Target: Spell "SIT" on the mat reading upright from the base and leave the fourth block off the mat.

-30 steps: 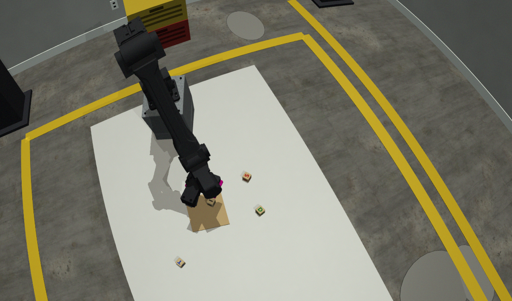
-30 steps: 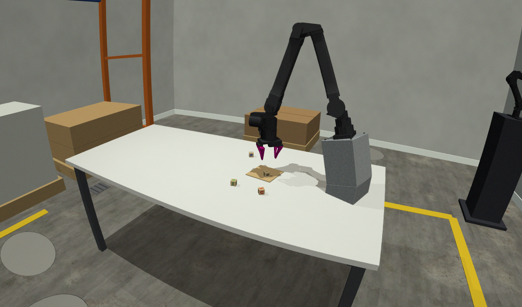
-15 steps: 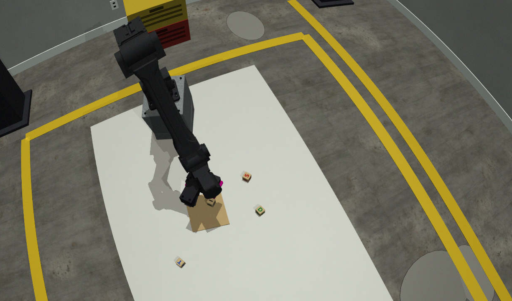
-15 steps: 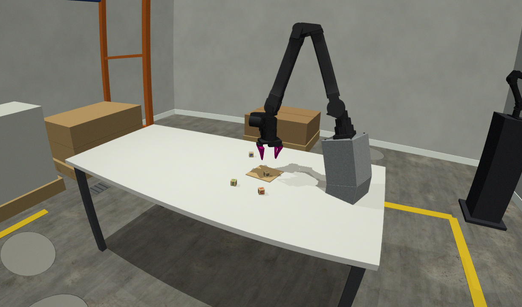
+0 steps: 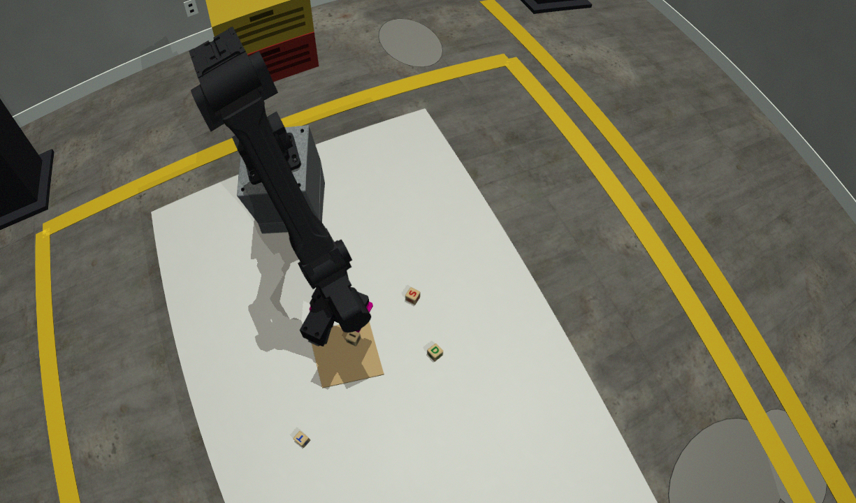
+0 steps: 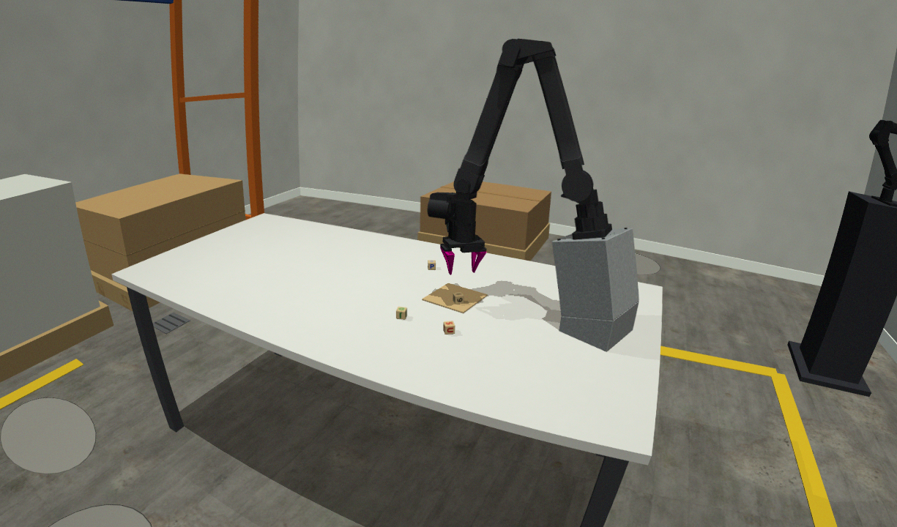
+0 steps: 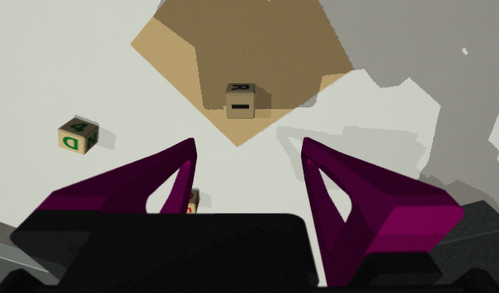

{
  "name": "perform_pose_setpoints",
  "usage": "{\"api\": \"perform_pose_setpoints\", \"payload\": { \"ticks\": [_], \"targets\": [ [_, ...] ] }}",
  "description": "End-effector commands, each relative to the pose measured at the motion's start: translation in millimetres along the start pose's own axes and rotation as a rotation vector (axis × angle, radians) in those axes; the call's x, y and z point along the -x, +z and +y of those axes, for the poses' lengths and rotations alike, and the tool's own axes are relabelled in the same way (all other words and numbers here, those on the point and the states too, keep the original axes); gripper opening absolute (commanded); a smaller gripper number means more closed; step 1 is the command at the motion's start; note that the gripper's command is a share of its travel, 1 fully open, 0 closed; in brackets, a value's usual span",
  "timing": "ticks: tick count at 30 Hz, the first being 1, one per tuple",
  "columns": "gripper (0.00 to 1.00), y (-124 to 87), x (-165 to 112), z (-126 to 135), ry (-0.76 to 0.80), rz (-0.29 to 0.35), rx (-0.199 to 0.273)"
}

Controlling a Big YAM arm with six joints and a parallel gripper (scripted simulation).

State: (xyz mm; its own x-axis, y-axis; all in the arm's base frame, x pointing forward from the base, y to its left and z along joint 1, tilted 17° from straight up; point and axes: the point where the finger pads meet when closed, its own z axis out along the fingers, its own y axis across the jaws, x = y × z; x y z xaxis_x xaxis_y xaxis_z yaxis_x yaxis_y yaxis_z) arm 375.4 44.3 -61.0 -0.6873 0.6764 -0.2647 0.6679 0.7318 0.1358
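My gripper (image 6: pixel 461 263) hangs above the table with its fingers spread fairly wide and nothing between them. Taking the tan mat (image 5: pixel 356 369) as my landmark: the I block (image 5: pixel 353 337) already sits on it, toward the side closest to my base. The S block (image 5: pixel 411 294) lies off the mat to one side, the T block (image 5: pixel 301 437) well off on the far side, the D block (image 5: pixel 434 351) on the same side as the S. By my reckoning one of three is placed; S and T remain.
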Motion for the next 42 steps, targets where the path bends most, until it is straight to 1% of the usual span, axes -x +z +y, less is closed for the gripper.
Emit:
{"api": "perform_pose_setpoints", "payload": {
  "ticks": [1,17,18,32,42],
  "targets": [
    [0.71,4.4,6.5,8.3,0.014,-0.014,0.009],
    [0.71,16.5,10.6,6.7,0.014,-0.017,0.008],
    [0.71,18.5,7.8,3.3,0.011,-0.012,0.003],
    [0.71,40.5,8.2,5.0,0.005,-0.013,0.006],
    [0.71,51.0,7.2,4.2,0.004,-0.011,0.005]
  ]
}}
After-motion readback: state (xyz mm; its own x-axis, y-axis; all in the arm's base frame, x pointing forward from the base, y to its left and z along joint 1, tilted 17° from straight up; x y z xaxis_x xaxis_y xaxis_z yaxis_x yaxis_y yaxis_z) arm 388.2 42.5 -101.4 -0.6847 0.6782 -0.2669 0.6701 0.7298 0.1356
